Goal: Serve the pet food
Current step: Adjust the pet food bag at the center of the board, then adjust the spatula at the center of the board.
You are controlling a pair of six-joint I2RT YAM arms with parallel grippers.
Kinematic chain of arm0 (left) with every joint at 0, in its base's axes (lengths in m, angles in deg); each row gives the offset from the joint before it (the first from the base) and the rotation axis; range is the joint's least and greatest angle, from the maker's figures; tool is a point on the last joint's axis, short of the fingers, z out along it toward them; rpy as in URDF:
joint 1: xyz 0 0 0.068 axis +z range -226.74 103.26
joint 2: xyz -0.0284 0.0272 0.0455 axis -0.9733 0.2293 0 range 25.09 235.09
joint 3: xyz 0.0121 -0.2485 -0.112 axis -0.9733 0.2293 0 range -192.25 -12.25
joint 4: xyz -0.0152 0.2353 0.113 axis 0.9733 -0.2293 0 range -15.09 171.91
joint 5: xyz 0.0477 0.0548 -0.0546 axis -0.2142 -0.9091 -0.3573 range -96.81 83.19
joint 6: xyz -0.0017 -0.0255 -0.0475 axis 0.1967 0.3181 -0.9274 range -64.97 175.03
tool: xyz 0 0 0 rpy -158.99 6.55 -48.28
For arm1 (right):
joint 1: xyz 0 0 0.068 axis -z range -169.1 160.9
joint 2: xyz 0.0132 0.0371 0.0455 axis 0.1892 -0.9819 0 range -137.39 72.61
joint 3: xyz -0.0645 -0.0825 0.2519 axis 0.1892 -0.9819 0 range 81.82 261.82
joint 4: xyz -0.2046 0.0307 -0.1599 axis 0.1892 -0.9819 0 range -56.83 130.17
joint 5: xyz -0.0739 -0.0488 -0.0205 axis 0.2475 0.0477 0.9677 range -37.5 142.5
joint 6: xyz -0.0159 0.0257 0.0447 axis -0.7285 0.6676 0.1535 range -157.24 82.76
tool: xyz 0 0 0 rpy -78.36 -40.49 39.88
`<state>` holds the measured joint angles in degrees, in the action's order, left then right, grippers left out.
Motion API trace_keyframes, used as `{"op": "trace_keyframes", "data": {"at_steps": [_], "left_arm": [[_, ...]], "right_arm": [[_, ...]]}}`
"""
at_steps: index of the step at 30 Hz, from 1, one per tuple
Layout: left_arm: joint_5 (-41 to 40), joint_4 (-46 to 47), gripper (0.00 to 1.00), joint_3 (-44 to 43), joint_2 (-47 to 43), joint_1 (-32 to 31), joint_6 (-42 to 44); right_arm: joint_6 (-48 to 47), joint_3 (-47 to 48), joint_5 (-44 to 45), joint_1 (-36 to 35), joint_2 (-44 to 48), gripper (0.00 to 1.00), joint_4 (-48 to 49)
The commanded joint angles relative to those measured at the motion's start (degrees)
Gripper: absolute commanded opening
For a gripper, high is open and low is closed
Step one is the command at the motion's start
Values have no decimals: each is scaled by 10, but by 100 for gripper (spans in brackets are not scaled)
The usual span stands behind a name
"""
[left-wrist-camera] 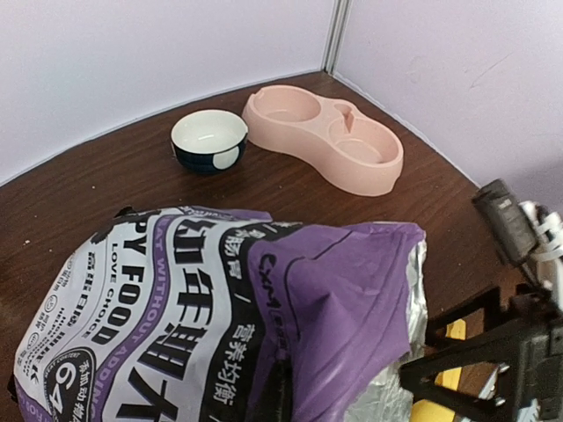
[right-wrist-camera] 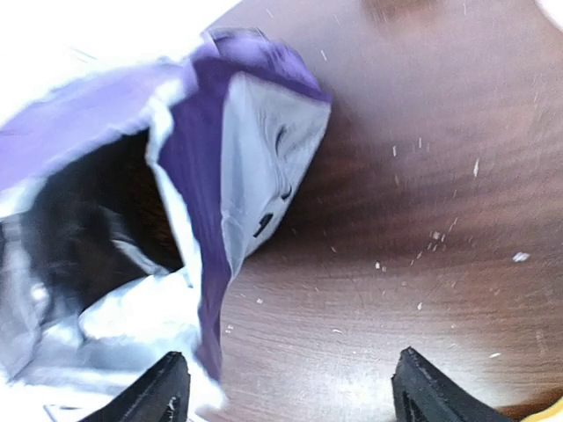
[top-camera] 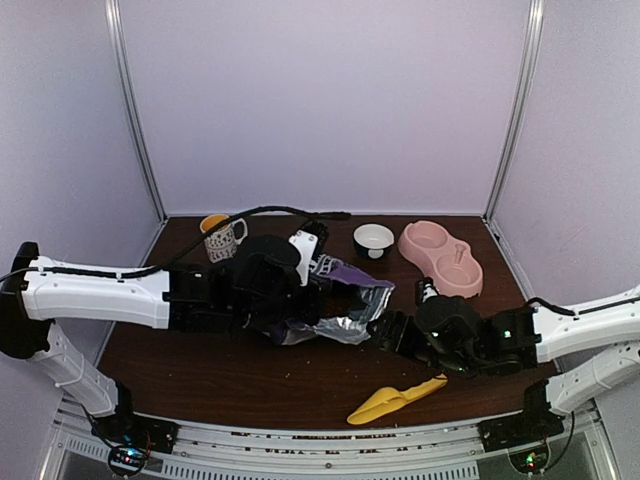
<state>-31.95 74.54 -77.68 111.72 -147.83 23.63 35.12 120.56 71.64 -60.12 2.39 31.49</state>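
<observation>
The purple "PUPPY FOOD" bag (top-camera: 348, 300) lies on its side mid-table, its silver-lined mouth facing right. No kibble shows; the bag's inside (right-wrist-camera: 79, 220) is dark. My left gripper (top-camera: 298, 293) sits on the bag's left part and seems shut on it. In the left wrist view the bag (left-wrist-camera: 220, 316) fills the lower frame and hides the fingers. My right gripper (top-camera: 384, 332) is open and empty just right of the bag's mouth. In the right wrist view the right gripper (right-wrist-camera: 290, 396) has its fingers spread wide, the left fingertip (right-wrist-camera: 163, 391) beside the bag's edge (right-wrist-camera: 207, 290).
A yellow scoop (top-camera: 396, 400) lies near the front edge. The pink double bowl (top-camera: 441, 258) stands at the back right, with a small dark bowl (top-camera: 373, 240) to its left and a patterned mug (top-camera: 222, 238) at the back left. Pale crumbs (right-wrist-camera: 431, 237) dot the table.
</observation>
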Motion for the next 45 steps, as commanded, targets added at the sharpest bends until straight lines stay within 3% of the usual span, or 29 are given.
{"op": "trace_keyframes", "data": {"at_steps": [1,8,13,18,24,37,45], "left_arm": [[44,22,0,21,-45,26,-2],[142,-48,0,30,-89,74,56],[234,-148,0,-11,-79,92,125],[261,-176,0,-26,-79,104,178],[257,-153,0,-3,-101,124,217],[236,-107,0,54,-133,127,234],[211,-112,0,48,-135,127,233]], "right_arm": [[-88,-40,48,6,104,83,-59],[-134,-134,28,46,253,95,-76],[-129,-174,29,52,298,95,-118],[-132,-212,-7,54,312,95,-70],[-139,-226,-34,55,266,95,-21],[-206,-116,-115,71,66,93,-24],[-170,-138,-195,49,43,91,7]]}}
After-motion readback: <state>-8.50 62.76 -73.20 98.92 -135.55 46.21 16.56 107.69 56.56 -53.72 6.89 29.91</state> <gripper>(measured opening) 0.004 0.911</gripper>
